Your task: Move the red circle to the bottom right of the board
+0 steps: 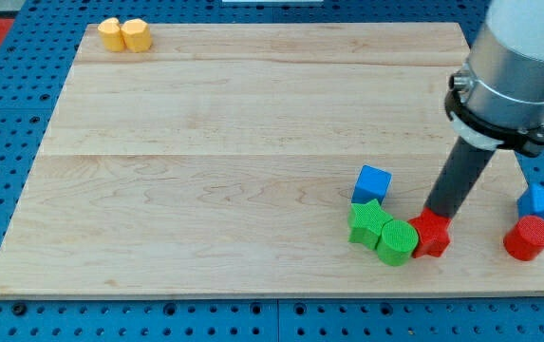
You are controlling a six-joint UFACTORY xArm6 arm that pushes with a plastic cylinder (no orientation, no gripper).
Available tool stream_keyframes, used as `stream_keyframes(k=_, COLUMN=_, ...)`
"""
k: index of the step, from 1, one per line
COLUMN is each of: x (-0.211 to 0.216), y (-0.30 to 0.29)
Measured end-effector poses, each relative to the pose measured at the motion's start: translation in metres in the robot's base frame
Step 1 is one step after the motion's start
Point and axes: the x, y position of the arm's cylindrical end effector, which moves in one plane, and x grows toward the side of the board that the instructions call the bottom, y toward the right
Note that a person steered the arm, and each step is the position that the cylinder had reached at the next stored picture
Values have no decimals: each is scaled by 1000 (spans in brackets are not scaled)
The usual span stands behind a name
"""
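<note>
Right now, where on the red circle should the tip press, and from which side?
Probably its rounded wall on the upper-left, coming from the view's left. The red circle is an upright cylinder with no flat side, and the blue triangle crowds its top. My tip sits by the other red block.

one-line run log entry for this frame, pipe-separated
tip on top edge of red block | red circle apart at view's right, near bottom-right corner | green blocks touching red block's left

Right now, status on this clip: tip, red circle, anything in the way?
My tip on the other red block, beside the green pair. Red circle at the board's bottom right, untouched. Blue block just above it.
</note>
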Motion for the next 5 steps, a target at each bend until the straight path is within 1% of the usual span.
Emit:
stream_keyframes(k=1, x=0, y=-5)
stream_keyframes(k=2, x=0, y=-26)
stream_keyframes(k=3, x=1, y=8)
stream_keyframes(k=4, x=20, y=52)
stream_keyframes(k=5, x=46, y=84)
